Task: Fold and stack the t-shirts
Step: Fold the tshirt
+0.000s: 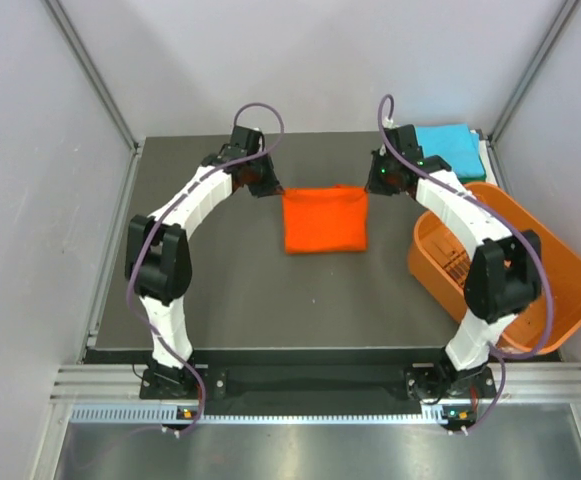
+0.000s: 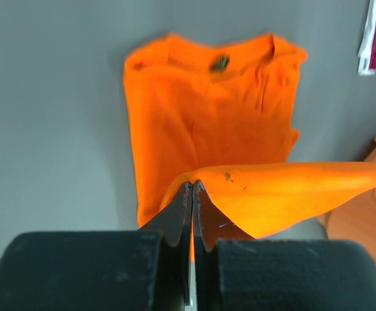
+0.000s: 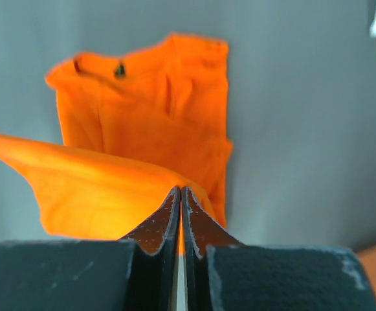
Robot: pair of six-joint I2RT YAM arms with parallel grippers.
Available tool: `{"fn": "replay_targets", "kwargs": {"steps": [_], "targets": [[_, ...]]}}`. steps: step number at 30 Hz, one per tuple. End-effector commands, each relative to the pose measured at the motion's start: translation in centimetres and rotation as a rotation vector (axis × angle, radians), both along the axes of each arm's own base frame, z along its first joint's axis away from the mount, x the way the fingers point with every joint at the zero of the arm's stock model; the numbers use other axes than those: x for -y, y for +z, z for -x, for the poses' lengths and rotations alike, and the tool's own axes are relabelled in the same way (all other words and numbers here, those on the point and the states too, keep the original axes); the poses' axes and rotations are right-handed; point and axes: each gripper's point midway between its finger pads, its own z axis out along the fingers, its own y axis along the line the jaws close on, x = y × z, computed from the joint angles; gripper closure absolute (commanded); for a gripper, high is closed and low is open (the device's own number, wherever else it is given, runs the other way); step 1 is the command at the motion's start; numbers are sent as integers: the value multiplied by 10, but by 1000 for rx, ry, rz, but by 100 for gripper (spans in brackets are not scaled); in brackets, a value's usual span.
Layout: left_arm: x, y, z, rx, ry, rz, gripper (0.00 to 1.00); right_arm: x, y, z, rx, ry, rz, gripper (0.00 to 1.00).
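— Left gripper (image 2: 192, 188) jaws sit closest to cam; what's btwn them?
— Soft orange t-shirt (image 2: 207, 129) edge, pinched tight and lifted. Right gripper (image 3: 178, 191) pinches it too. Rest lies folded mid-table (image 1: 230, 290).
— Containers?
— Rigid slotted basket (image 1: 530, 270), right side, by right arm. Far-right corner: turquoise t-shirt (image 1: 450, 148), folded square. Both arms reach far, elbows bent.

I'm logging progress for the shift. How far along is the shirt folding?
Done: the turquoise t-shirt lies folded at the far right. In hand: the left gripper and right gripper each pinch a lifted edge of the orange t-shirt, which is partly folded. Left: finishing that fold and stacking it on the turquoise one.
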Motion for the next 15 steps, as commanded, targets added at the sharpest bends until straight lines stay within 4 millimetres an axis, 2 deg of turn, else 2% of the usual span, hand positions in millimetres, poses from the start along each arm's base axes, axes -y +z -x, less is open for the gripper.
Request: {"fn": "replay_targets", "kwargs": {"steps": [1, 2, 3, 4, 5, 6, 7, 8, 9, 11, 12, 14, 15], "targets": [[-3, 20, -33, 87, -15, 7, 100, -3, 21, -39, 82, 37, -20, 100], [-4, 9, -41, 78, -10, -6, 100, -3, 20, -46, 83, 33, -22, 100], [-4, 14, -49, 102, -11, 3, 100, -3, 7, -53, 59, 30, -14, 100], [-6, 13, -58, 120, -12, 11, 100, -1, 13, -63, 73, 24, -24, 100], [-5, 3, -64, 117, -22, 13, 100, -1, 10, -67, 67, 21, -24, 100], [-3, 4, -69, 129, -36, 29, 100, -1, -1, -72, 46, 16, -23, 100], [-6, 1, -75, 135, -35, 35, 100, 0, 2, -79, 55, 11, -34, 100], [-7, -9, -79, 118, -34, 34, 100, -1, -1, -84, 57, 9, -38, 100], [-9, -7, -86, 127, -24, 34, 100, -2, -8, -91, 50, 8, -42, 100], [-15, -20, -95, 114, -17, 29, 100, -7, -12, -97, 49, 27, -62, 100], [-16, -17, -102, 136, -21, 40, 100, -9, -20, -104, 42, 30, -64, 100], [-20, -26, -110, 144, -27, 40, 100, -9, -26, -110, 43, 28, -63, 100], [-23, -21, -117, 175, -27, 45, 100, -8, -34, -115, 36, 21, -64, 100]]}}
